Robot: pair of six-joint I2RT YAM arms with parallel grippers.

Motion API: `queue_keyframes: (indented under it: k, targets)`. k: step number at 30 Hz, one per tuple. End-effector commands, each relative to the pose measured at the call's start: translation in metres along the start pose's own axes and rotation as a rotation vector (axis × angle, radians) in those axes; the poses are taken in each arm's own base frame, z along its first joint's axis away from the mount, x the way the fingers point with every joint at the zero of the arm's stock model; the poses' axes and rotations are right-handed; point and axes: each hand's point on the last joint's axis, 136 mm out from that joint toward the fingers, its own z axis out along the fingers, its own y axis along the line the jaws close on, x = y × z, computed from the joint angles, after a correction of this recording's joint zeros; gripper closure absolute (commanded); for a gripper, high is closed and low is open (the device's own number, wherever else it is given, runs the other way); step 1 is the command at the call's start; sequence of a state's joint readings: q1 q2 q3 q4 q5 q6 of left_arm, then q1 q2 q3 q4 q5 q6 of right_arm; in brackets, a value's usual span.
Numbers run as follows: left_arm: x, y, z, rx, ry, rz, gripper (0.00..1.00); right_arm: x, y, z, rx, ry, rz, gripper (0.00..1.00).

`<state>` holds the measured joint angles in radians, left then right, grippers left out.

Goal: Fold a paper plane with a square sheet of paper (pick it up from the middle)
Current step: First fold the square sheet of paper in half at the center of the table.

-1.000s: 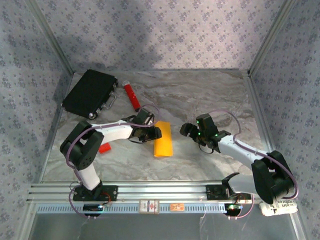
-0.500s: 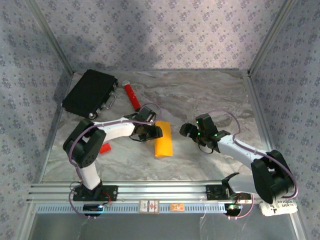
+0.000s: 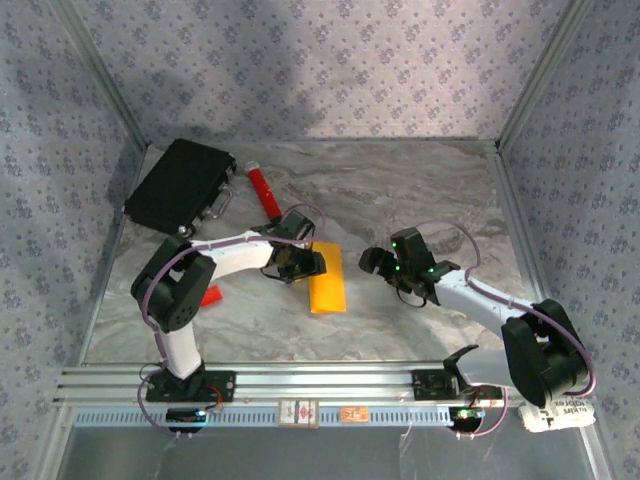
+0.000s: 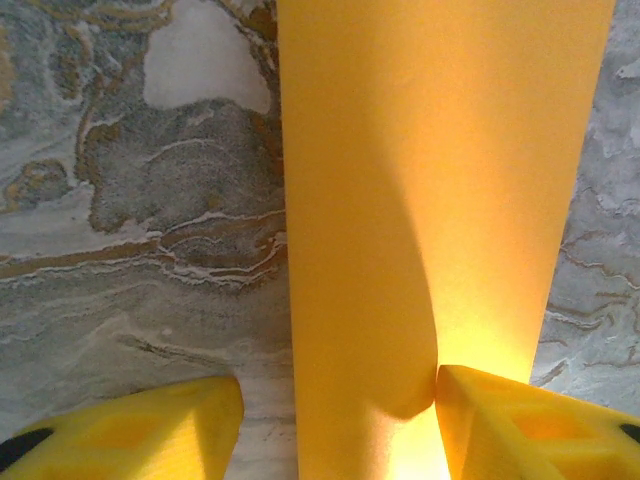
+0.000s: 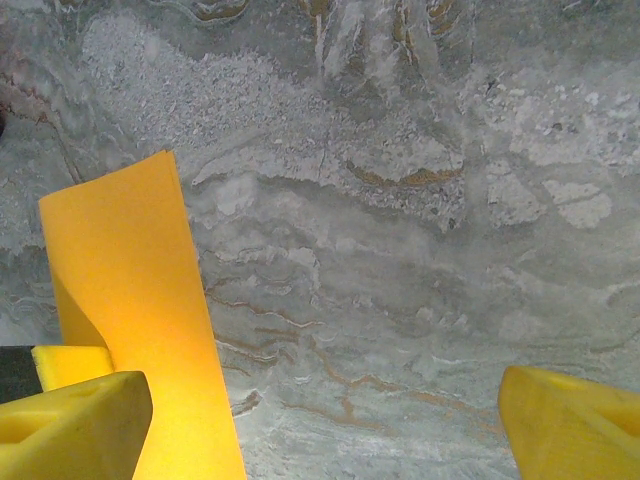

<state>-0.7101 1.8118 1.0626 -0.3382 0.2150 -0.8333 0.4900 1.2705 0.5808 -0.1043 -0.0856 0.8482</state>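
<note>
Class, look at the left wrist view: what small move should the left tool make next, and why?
Probably close the left tool gently: the orange paper runs between its fingers, one touching its flat face, the other apart, so nothing is clamped yet.

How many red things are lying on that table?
2. The red cylinder lies beside the black case, far left; the small red block sits nearer, partly behind the left arm. More may hide.

Orange-yellow paper (image 3: 328,290); grey-veined marble table (image 3: 400,190); black case (image 3: 180,185).
</note>
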Motion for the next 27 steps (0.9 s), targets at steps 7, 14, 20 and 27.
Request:
queue_keyframes:
  k: [7, 14, 20, 27]
  targets:
    - [0.0176, 0.0383, 0.0357, -0.154, 0.053, 0.035, 0.43, -0.0045, 0.0023, -0.0017, 0.02, -0.009, -0.02, 0.08]
    - [0.0181, 0.0385, 0.0392, -0.155, 0.059, 0.039, 0.42, -0.0042, 0.004, -0.0006, 0.019, -0.002, -0.026, 0.08]
    - [0.0187, 0.039, 0.0401, -0.157, 0.063, 0.041, 0.42, -0.005, 0.0061, -0.0001, 0.015, -0.002, -0.027, 0.08]
    - [0.0209, 0.0411, 0.0415, -0.161, 0.071, 0.041, 0.42, -0.0042, 0.0085, 0.0017, 0.004, 0.004, -0.028, 0.09]
